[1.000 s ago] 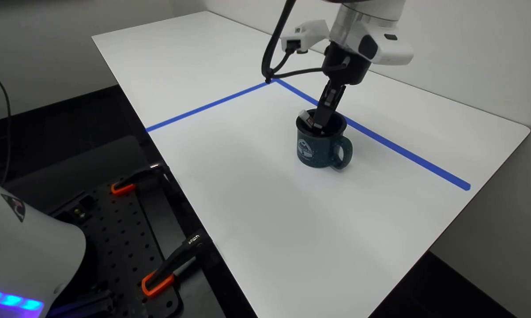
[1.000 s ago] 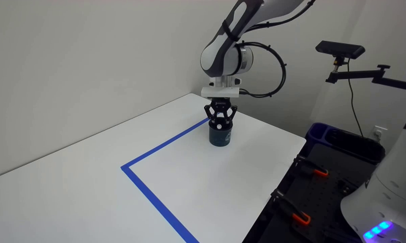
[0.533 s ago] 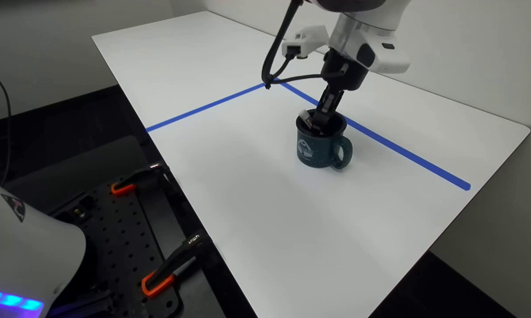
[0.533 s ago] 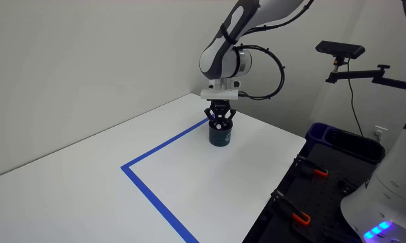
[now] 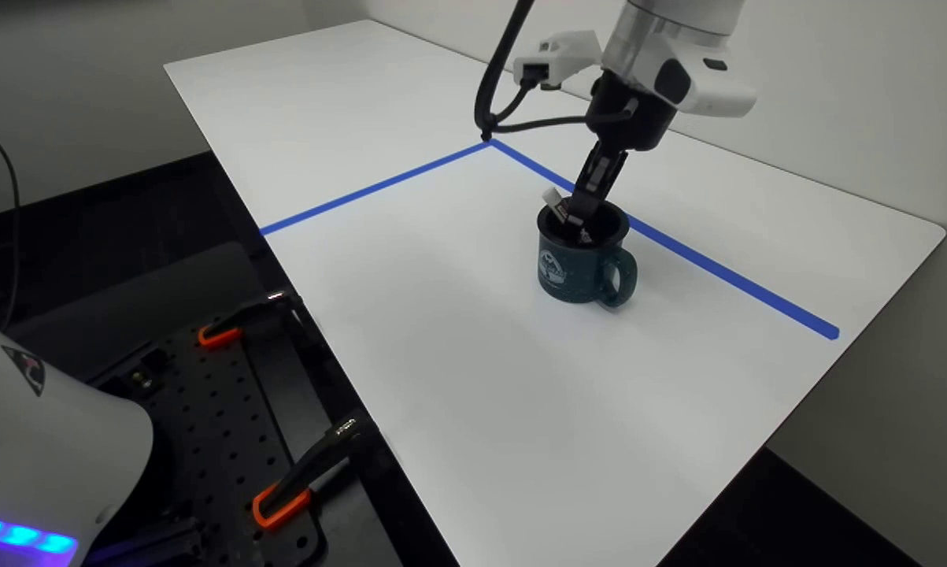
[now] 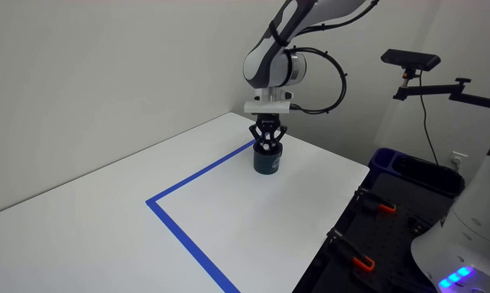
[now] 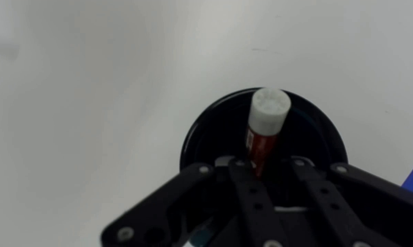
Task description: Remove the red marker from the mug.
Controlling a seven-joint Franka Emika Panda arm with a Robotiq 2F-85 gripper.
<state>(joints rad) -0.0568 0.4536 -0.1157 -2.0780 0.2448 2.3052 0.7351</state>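
Observation:
The dark mug (image 5: pixel 571 272) stands on the white table with its handle toward the camera's right; it also shows in an exterior view (image 6: pixel 266 163) and in the wrist view (image 7: pixel 196 137). The red marker (image 7: pixel 261 145) leans in the mug, its pale end (image 7: pixel 270 109) sticking up past the rim; this end also shows in both exterior views (image 5: pixel 553 198) (image 6: pixel 266 146). My gripper (image 5: pixel 582 214) reaches down into the mug opening, with its fingers closed about the marker. Its fingertips (image 7: pixel 268 168) and the marker's lower part are hidden inside the mug.
Blue tape lines (image 5: pixel 725 272) run on the white table (image 5: pixel 473 378), one passing close behind the mug. A wall (image 6: pixel 106 81) stands along the table's far edge. Black clamps with orange ends (image 5: pixel 280 508) sit at the robot's base side.
Half a second ago my gripper was lower in the mug. It has risen slightly with the marker, whose pale end now stands higher above the rim. The mug has shifted slightly along the table.

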